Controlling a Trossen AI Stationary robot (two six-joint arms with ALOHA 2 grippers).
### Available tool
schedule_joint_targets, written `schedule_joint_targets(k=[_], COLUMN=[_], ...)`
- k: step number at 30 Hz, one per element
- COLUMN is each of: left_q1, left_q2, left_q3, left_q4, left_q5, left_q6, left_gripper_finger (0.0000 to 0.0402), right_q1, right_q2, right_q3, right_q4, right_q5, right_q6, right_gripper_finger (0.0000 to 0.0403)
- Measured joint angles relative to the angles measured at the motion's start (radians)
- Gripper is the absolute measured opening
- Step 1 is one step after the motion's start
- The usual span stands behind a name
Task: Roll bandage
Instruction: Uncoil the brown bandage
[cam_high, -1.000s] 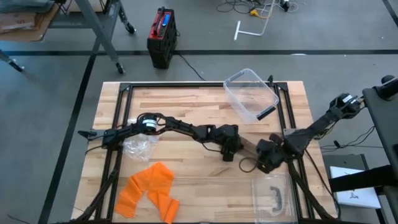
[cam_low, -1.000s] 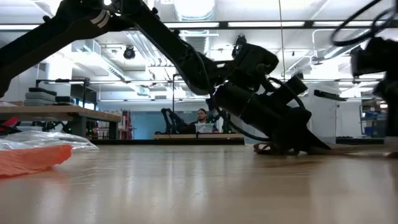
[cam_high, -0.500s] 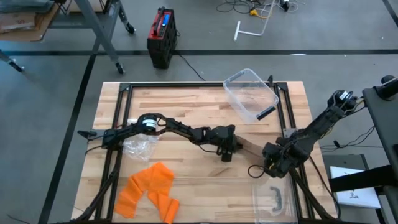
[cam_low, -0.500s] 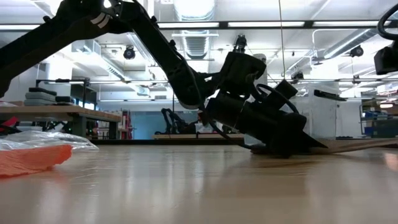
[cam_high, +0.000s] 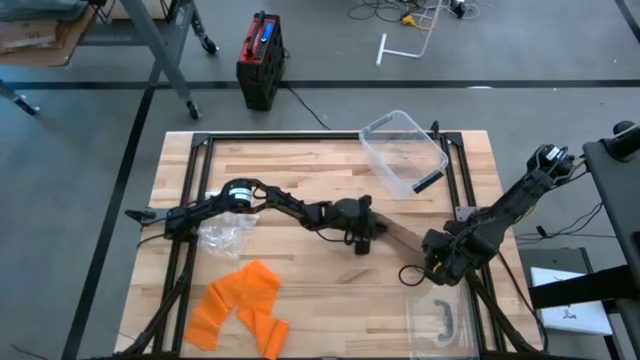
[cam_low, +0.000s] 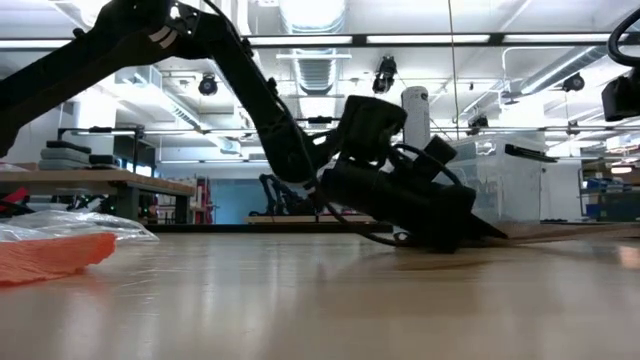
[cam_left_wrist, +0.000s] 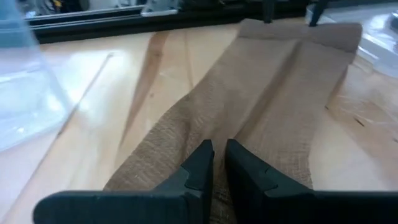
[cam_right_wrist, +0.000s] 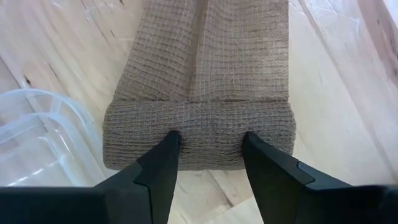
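Between the two grippers lies one tan bandage (cam_high: 400, 238), stretched flat on the wooden table (cam_high: 300, 180). One end is pinched by the left gripper (cam_left_wrist: 219, 163), fingers pressed together on the cloth. At the other end, the right gripper (cam_right_wrist: 208, 152) holds its two fingers part open over the rolled part. Beyond the bandage stands one clear bin (cam_high: 403, 150); behind the left gripper, by its arm, lie one orange cloth pile (cam_high: 240, 305) and one crumpled plastic bag (cam_high: 222, 236).

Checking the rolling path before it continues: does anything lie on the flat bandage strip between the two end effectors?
Nothing visible does. The tan woven bandage strip lies bare on the wooden table between the left end effector, pinching one end, and the right end effector, part open over the rolled end.
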Motion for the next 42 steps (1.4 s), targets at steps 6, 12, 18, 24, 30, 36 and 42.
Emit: schedule_joint_targets(k=[6,12,18,24,30,36,42], left_q1=[0.004,-0.002,-0.014,-0.022,-0.027,-0.031,-0.046], left_q2=[-0.001,-0.016,-0.104,-0.232,-0.313,-0.324,-0.313], left_q3=[-0.091,-0.133,-0.133,-0.135,-0.142,-0.142,-0.142], left_q4=[0.174,0.215,-0.028,-0.346,-0.426,-0.414,-0.316], left_q5=[-0.035,-0.005,0.024,0.111,0.137,0.137,0.084], left_q6=[-0.048,-0.074,-0.081,-0.087,-0.071,-0.069,-0.076], left_gripper_finger=[0.0036,0.0036,0.0036,0.0036,0.0036,0.0036,0.0036], right_q1=[-0.001,-0.001,-0.001,-0.001,-0.001,-0.002,-0.001], right_q2=[0.001,0.001,0.002,0.002,0.002,0.002,0.002], right_q3=[-0.002,-0.003,-0.003,-0.003,-0.003,-0.002,-0.002], right_q4=[0.009,0.014,0.018,0.021,0.023,0.025,0.025], right_q5=[0.011,0.025,0.03,0.033,0.035,0.035,0.043], right_q6=[0.0,0.0,0.0,0.0,0.0,-0.001,-0.002], right_gripper_finger=[0.017,0.0171,0.0171,0.0171,0.0171,0.0171,0.0171])
